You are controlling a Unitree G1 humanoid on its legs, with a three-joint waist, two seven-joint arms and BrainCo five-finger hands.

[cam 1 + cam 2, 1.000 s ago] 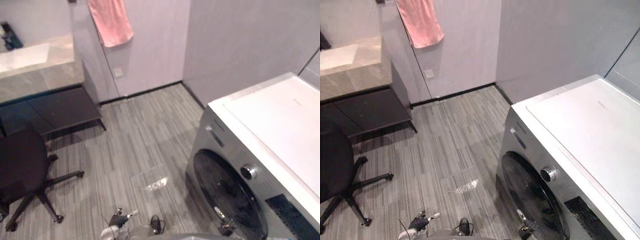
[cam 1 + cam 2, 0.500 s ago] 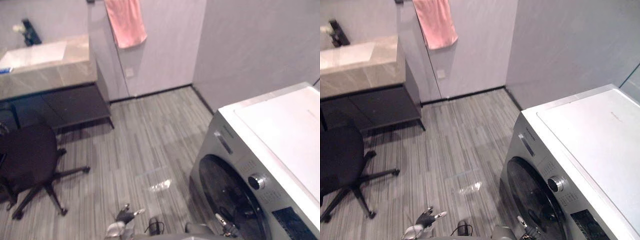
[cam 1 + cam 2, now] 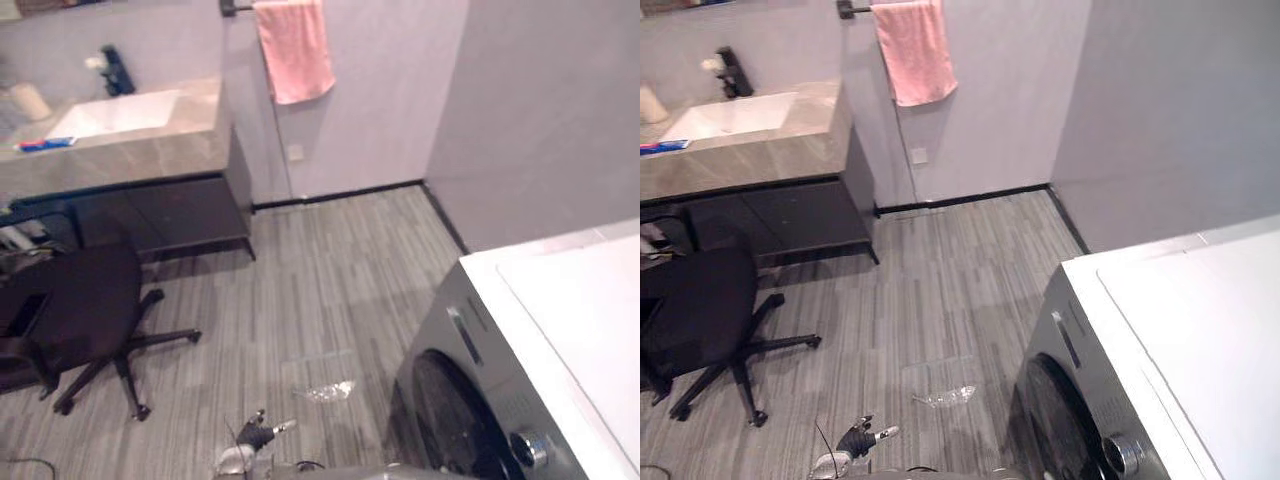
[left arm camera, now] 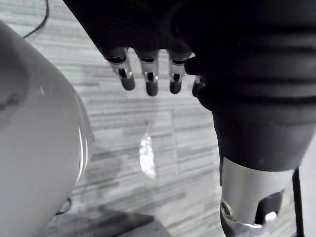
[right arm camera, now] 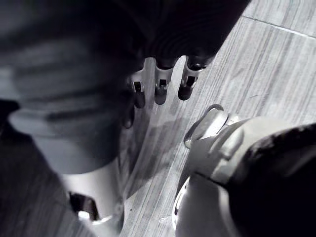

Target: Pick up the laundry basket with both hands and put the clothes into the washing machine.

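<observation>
Grey plank floor (image 3: 330,270) spreads ahead of you; washer (image 3: 480,350) sits near right. Your left hand (image 4: 149,81) and right hand (image 5: 160,89) both hang slack, holding nothing.

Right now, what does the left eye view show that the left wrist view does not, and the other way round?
The left eye view adds the pink towel on the wall, the sink counter, the black chair and the washing machine. The left wrist view adds a close look at the left hand: fingers relaxed, holding nothing. Both share that hand and the grey striped floor with its bright patch.
</observation>
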